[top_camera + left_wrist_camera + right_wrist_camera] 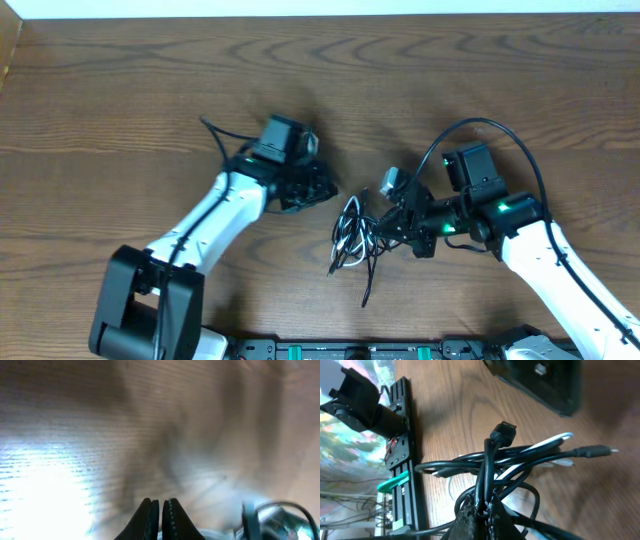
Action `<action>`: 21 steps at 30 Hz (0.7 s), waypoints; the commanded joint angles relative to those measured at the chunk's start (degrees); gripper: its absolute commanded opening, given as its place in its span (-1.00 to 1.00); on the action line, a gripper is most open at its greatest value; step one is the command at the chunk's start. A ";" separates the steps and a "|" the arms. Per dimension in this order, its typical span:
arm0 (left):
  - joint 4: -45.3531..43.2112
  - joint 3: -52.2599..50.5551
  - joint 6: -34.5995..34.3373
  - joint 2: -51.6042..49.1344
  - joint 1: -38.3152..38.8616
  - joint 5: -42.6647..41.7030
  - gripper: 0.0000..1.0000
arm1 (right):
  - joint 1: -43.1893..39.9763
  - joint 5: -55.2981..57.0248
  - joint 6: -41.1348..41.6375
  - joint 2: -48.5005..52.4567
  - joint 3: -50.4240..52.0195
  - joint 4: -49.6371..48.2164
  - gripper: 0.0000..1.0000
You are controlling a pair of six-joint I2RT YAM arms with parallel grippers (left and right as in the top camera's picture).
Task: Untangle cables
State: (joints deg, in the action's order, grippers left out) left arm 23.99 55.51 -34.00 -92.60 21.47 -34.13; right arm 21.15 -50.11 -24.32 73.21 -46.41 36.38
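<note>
The cables (355, 238) hang from my right gripper as a tangled bundle of black cords and one white cord above the table's middle front. My right gripper (393, 226) is shut on black cords of the bundle. The right wrist view shows the jaws (483, 506) pinching a black cord (487, 467), with a plug end (503, 428) above, the white cord (555, 440) and another plug (594, 451) to the right. My left gripper (326, 190) is shut and empty just left of the bundle. Its view is blurred: closed fingers (161, 504), cords (282, 512) at the lower right.
The wooden table (120, 110) carries only the rail and both arms. A black rail with green parts (350, 350) runs along the front edge; it also shows in the right wrist view (405, 460). The left gripper's body (545, 380) sits beyond the cables.
</note>
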 commanded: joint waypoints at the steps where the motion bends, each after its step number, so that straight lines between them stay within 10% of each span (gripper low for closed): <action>1: 0.81 2.97 11.61 -0.17 -3.43 -15.39 -0.77 | -1.05 -2.12 2.38 -0.33 0.00 -0.66 -0.98; 21: 7.48 2.95 14.88 -0.20 1.38 -8.26 -0.58 | -3.65 0.68 27.54 10.56 0.00 -13.75 -0.98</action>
State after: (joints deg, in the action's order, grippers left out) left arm 29.41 57.36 -20.49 -92.60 22.31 -46.78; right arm 18.70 -50.28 -0.12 82.13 -46.33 23.62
